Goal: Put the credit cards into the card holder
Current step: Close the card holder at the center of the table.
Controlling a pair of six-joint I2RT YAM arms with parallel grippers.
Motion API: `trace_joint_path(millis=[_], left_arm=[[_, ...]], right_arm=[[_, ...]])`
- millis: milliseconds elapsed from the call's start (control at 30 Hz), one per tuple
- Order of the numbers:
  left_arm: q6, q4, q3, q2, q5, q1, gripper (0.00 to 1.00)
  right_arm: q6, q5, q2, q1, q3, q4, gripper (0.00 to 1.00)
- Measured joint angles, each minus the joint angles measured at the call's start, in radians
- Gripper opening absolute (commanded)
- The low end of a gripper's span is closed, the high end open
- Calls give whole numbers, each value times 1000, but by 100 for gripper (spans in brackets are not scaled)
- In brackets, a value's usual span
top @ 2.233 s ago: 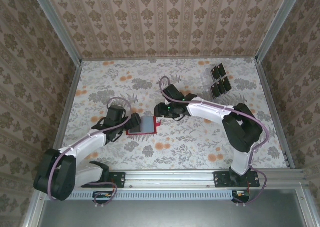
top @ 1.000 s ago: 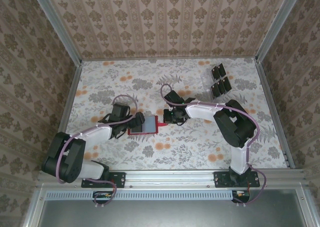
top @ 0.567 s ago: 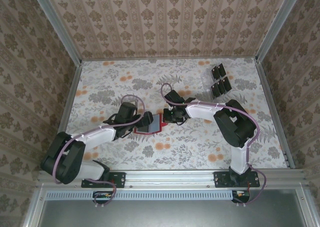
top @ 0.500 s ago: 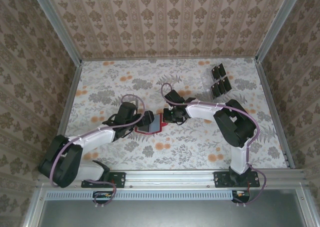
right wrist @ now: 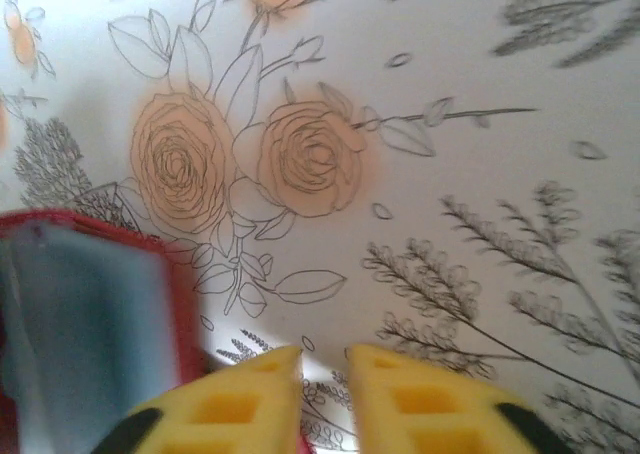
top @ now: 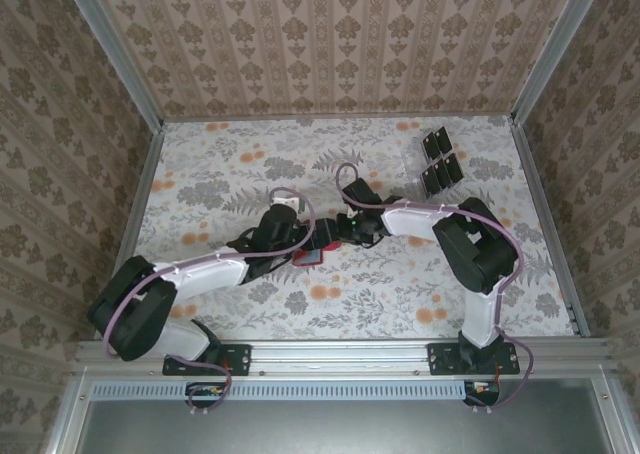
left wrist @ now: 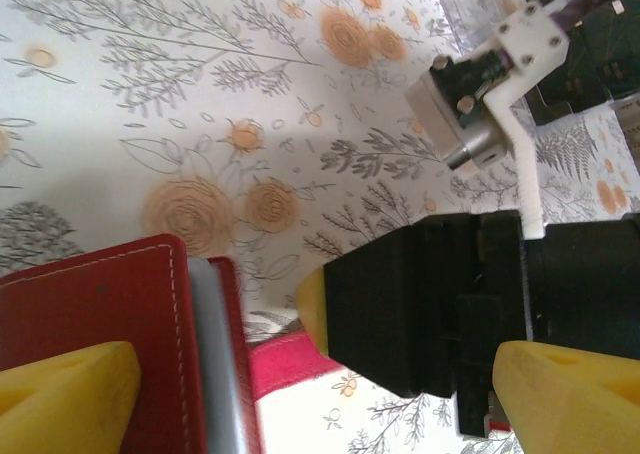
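Observation:
The card holder point(top: 313, 256) lies mid-table, a red wallet largely covered by my left gripper point(top: 296, 238). In the left wrist view its stitched red cover point(left wrist: 100, 344) is by my left finger, with a grey-blue strip and a red tab point(left wrist: 285, 369) pointing right. My left gripper point(left wrist: 320, 399) is wide open, with the holder's edge and the tab between its fingers. My right gripper point(top: 343, 231) is just right of the holder. Its fingers point(right wrist: 322, 374) are slightly parted over the table, with the holder's grey-blue inside point(right wrist: 80, 324) to their left. The black credit cards point(top: 440, 159) stand at the back right.
The cards sit in a clear rack point(top: 415, 157) near the right wall. The two grippers are close together, and my right gripper's black body point(left wrist: 430, 304) lies between the left fingers. Aluminium rails edge the flowered tabletop point(top: 220, 164).
My left arm has swung right and now covers the card holder. The holder has shifted right and shows less of its grey inside. My right gripper's jaws are less open than before.

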State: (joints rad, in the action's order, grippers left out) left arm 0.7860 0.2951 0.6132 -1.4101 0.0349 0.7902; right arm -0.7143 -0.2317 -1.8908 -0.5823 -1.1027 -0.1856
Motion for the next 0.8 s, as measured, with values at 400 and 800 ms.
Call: trace_joint_path(millis=[400, 800], left_arm=[[60, 100, 1, -132, -76, 66, 100], [66, 90, -3, -125, -117, 66, 100]], right_arm=[[-19, 9, 225, 124, 95, 2, 47], [-26, -18, 289, 123, 129, 0, 41]])
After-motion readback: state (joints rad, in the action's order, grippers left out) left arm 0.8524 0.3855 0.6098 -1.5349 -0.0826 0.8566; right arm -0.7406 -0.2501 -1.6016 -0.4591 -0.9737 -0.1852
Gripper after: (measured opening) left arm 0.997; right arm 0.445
